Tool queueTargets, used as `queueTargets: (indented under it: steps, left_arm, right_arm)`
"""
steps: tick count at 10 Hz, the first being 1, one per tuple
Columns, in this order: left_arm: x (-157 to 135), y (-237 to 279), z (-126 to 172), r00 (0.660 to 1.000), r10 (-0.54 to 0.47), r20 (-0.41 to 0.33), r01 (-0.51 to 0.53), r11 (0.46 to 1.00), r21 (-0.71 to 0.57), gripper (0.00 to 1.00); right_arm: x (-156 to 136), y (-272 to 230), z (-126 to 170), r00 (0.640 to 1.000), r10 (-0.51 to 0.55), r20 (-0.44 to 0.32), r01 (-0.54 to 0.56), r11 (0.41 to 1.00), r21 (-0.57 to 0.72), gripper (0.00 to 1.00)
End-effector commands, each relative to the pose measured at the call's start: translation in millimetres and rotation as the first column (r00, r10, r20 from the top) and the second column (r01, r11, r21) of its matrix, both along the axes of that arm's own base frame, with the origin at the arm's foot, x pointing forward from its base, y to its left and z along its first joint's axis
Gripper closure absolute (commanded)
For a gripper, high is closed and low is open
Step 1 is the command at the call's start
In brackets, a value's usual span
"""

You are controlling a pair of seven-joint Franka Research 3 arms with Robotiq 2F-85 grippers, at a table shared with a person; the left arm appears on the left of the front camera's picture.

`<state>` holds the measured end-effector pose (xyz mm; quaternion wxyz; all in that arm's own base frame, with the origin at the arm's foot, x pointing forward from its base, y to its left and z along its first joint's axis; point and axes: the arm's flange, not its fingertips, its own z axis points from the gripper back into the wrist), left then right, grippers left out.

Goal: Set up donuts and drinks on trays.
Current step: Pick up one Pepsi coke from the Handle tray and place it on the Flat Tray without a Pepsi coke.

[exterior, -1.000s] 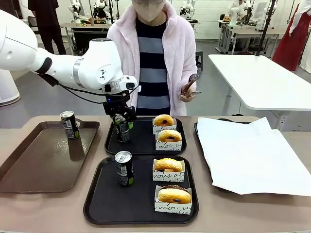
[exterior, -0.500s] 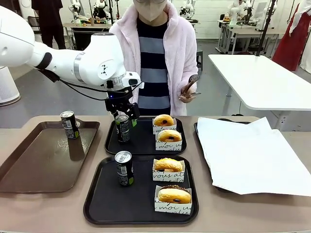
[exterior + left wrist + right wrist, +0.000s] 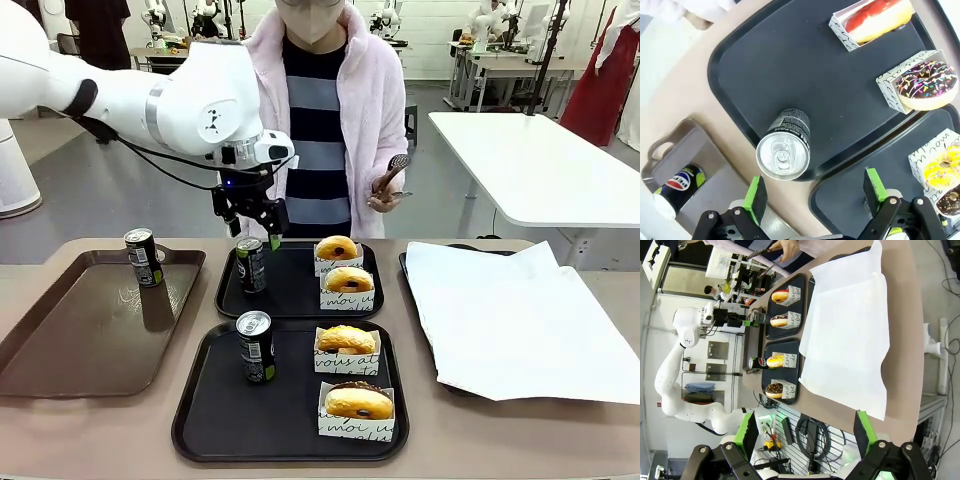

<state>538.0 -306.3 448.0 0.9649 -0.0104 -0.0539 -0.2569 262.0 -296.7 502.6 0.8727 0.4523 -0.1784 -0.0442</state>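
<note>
Green-padded, our left gripper [image 3: 256, 238] is rising off the can [image 3: 250, 264] on the far tray [image 3: 296, 296] — jaws spread wider now, holding nothing.

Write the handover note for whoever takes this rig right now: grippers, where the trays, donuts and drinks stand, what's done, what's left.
Left gripper: open, empty, just above the can on the far black tray.
Right gripper: open, empty, off the table's edge beside the white paper.
Far black tray: one can and two sleeved donuts, red-glazed and chocolate with sprinkles.
Near black tray: one can and two sleeved donuts, a yellow and a chocolate one.
Brown tray: a third can.
Done: both black trays look fully set.
Left: probably nothing beyond pulling the left arm back.
</note>
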Motion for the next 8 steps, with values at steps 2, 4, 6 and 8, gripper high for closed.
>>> queueTargets:
  steps: [2, 4, 6, 8]
  left_arm:
    - [-13, 14, 9, 0.998, 0.053, 0.033, -0.054, 0.998, 0.042, 0.0]
    - [-24, 26, 25, 0.996, 0.079, 0.028, -0.08, 0.996, 0.03, 0.0]
    - [-5, 11, 14, 1.0, 0.024, 0.019, -0.024, 1.0, 0.012, 0.0]
    - [-5, 11, 14, 1.0, 0.024, 0.019, -0.024, 1.0, 0.012, 0.0]
  right_arm:
    - [3, 0, 1, 0.999, -0.001, 0.033, 0.001, 1.0, 0.02, 0.0]
    - [3, 0, 1, 0.999, -0.001, 0.033, 0.001, 1.0, 0.02, 0.0]
    - [3, 0, 1, 0.999, -0.001, 0.033, 0.001, 1.0, 0.02, 0.0]
    - [3, 0, 1, 0.999, -0.001, 0.033, 0.001, 1.0, 0.02, 0.0]
